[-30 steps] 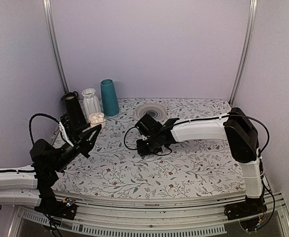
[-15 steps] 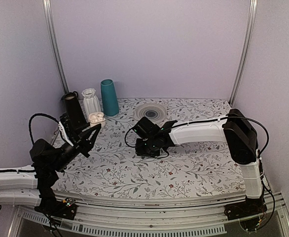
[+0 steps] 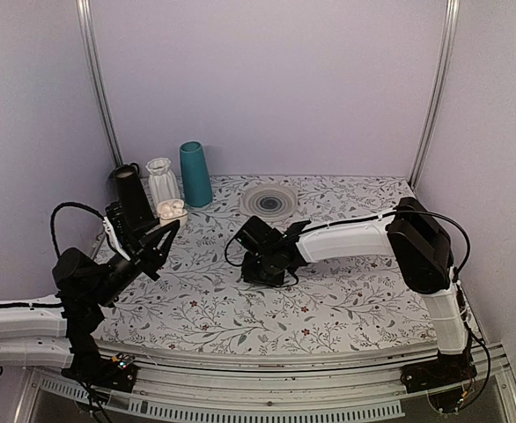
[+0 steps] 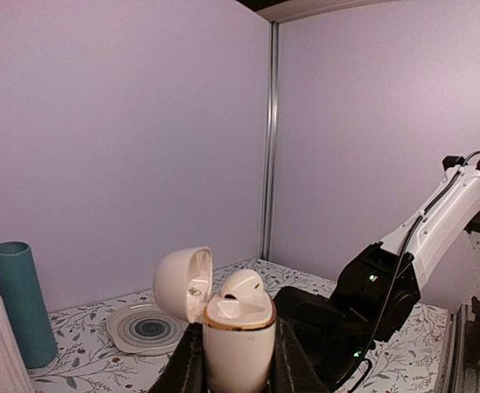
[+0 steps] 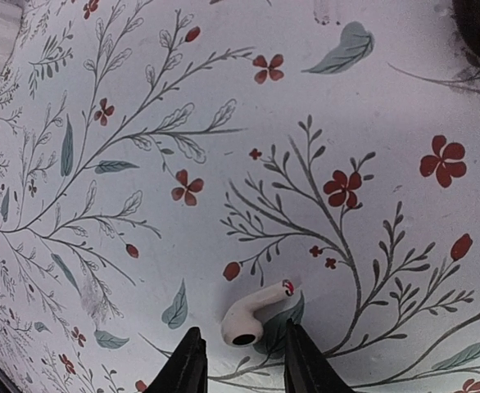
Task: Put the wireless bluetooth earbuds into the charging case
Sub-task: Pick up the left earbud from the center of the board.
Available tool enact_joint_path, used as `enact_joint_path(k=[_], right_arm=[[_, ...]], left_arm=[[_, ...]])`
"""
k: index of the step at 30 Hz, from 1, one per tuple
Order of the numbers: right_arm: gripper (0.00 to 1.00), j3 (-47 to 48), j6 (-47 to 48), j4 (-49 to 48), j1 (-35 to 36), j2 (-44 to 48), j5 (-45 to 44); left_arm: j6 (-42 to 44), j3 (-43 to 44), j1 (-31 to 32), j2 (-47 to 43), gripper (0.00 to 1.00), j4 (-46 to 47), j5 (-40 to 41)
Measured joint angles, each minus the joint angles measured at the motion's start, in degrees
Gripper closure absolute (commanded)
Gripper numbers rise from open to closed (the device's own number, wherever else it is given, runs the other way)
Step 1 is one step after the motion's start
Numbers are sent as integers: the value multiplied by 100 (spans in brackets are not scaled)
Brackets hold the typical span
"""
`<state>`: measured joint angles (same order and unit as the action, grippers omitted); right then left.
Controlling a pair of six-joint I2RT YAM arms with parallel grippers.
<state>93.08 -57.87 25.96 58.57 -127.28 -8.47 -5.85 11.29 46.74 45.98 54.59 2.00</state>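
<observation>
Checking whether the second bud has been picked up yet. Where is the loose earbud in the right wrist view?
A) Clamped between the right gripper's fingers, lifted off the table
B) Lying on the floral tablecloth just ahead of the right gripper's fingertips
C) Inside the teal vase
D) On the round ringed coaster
B: the earbud lies flat on the floral tablecloth, and the fingertips of the right gripper stand apart at its near end, neither visibly touching it.

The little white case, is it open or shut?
Open: the charging case has its lid tipped back, and one earbud pokes out on top.
</observation>
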Motion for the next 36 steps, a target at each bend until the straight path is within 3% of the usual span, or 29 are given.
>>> enact_joint_path(k=[14,36], right_arm=[[70,249,-109,92,0,-184,-184],[74,385,1012,-240,118,-391,-339]], left_arm=[[-24,-2,-4,2,100,37,-2],[-46,-2,-15,22,100,85,-13]])
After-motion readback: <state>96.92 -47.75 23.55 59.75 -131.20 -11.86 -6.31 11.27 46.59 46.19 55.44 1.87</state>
